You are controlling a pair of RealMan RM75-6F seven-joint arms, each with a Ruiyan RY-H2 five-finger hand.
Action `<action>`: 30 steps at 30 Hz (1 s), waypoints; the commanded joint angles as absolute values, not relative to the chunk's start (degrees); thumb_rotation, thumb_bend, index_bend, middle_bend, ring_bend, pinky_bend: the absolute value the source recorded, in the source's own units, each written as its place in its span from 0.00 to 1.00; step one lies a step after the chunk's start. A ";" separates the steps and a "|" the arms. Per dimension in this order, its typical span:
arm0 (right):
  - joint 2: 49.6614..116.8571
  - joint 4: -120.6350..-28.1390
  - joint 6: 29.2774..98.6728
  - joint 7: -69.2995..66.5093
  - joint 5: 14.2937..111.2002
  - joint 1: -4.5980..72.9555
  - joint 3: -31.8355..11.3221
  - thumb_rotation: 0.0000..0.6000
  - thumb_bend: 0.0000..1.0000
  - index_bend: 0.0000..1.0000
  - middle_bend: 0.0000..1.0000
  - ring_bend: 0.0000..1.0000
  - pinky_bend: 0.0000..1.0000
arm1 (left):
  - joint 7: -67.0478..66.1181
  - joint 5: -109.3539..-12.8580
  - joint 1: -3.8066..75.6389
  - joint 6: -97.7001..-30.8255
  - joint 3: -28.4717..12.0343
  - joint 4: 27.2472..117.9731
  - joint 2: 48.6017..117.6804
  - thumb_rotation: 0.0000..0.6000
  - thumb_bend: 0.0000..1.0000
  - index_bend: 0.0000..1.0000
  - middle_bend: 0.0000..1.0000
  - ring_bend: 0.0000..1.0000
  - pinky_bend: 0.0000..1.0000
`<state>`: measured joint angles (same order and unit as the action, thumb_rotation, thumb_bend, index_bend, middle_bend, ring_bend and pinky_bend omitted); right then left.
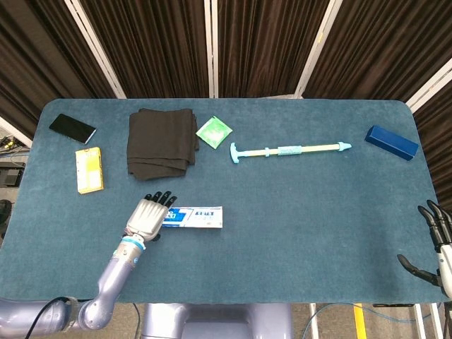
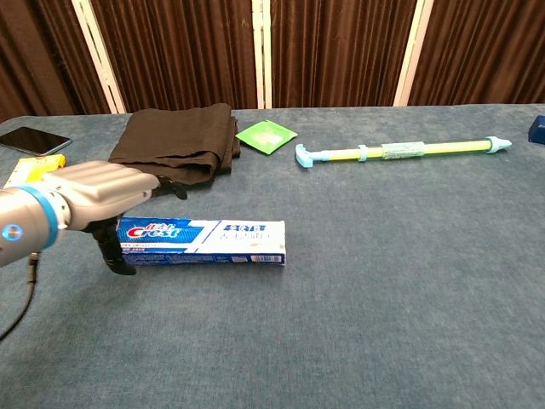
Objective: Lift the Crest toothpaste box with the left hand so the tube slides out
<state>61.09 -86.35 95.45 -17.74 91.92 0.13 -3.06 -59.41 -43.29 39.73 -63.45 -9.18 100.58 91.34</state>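
Note:
The Crest toothpaste box (image 1: 194, 217) (image 2: 209, 241) lies flat on the blue table, long side left to right, closed, with no tube showing. My left hand (image 1: 149, 216) (image 2: 100, 196) hovers over the box's left end. Its fingers stretch out above the box top, and the thumb hangs down by the near left corner. The fingers are apart and nothing is gripped. My right hand (image 1: 436, 246) sits at the table's near right edge, fingers spread and holding nothing; the chest view does not show it.
A folded black cloth (image 1: 162, 142) (image 2: 174, 145) lies just behind the box. A green packet (image 1: 213, 131), a long yellow-and-teal stick (image 1: 286, 150) and a blue box (image 1: 391, 142) lie further back. A phone (image 1: 72, 128) and a yellow box (image 1: 89, 169) are at the far left.

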 commanded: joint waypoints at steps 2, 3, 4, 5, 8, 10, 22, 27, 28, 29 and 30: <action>60.79 -86.02 95.92 -19.11 91.56 -0.08 -3.42 1.00 0.08 0.07 0.00 0.00 0.00 | -60.26 -42.12 40.98 -63.93 -8.73 99.49 92.77 1.00 0.17 0.13 0.07 0.12 0.22; 60.72 -85.97 95.99 -19.36 91.50 -0.13 -3.45 1.00 0.08 0.07 0.00 0.00 0.00 | -60.49 -41.79 41.29 -63.99 -8.66 99.06 93.18 1.00 0.17 0.13 0.07 0.12 0.22; 60.69 -85.96 96.02 -19.48 91.50 -0.15 -3.46 1.00 0.08 0.07 0.00 0.00 0.00 | -60.56 -41.58 41.43 -64.00 -8.64 98.86 93.38 1.00 0.17 0.13 0.08 0.12 0.22; 60.61 -85.93 96.12 -19.75 91.54 -0.19 -3.48 1.00 0.08 0.07 0.00 0.00 0.00 | -60.61 -41.03 41.81 -64.03 -8.65 98.37 93.94 1.00 0.17 0.13 0.08 0.12 0.23; 60.55 -85.88 96.31 -20.02 91.76 -0.27 -3.46 1.00 0.08 0.07 0.00 0.00 0.00 | -60.40 -40.41 42.49 -64.13 -8.48 97.17 95.01 1.00 0.21 0.16 0.10 0.14 0.24; 60.55 -85.84 96.34 -20.06 91.84 -0.26 -3.45 1.00 0.08 0.07 0.00 0.00 0.00 | -60.22 -40.31 42.82 -64.14 -8.28 96.44 95.54 1.00 0.29 0.18 0.11 0.15 0.25; 60.23 -86.27 96.72 -20.64 92.36 -0.50 -3.33 1.00 0.08 0.07 0.00 0.00 0.00 | -54.84 -44.03 42.62 -65.75 -6.99 92.52 98.15 1.00 0.41 0.40 0.31 0.31 0.38; 60.11 -86.41 97.06 -20.74 92.29 -0.70 -3.43 1.00 0.08 0.07 0.00 0.00 0.00 | -52.69 -46.37 42.16 -66.61 -6.49 91.76 98.43 1.00 0.42 0.43 0.33 0.33 0.39; 60.10 -86.44 97.06 -20.77 92.23 -0.70 -3.49 1.00 0.08 0.07 0.00 0.00 0.00 | -52.32 -46.92 42.07 -66.87 -6.43 91.89 98.16 1.00 0.42 0.43 0.33 0.33 0.39; 60.10 -86.44 97.04 -20.77 92.19 -0.70 -3.51 1.00 0.08 0.07 0.00 0.00 0.00 | -52.19 -47.33 42.04 -67.06 -6.38 92.04 97.90 1.00 0.42 0.43 0.33 0.33 0.39; 60.08 -86.45 97.06 -20.80 92.15 -0.71 -3.54 1.00 0.08 0.07 0.00 0.00 0.00 | -52.16 -47.84 42.04 -67.32 -6.34 92.28 97.51 1.00 0.42 0.43 0.33 0.33 0.39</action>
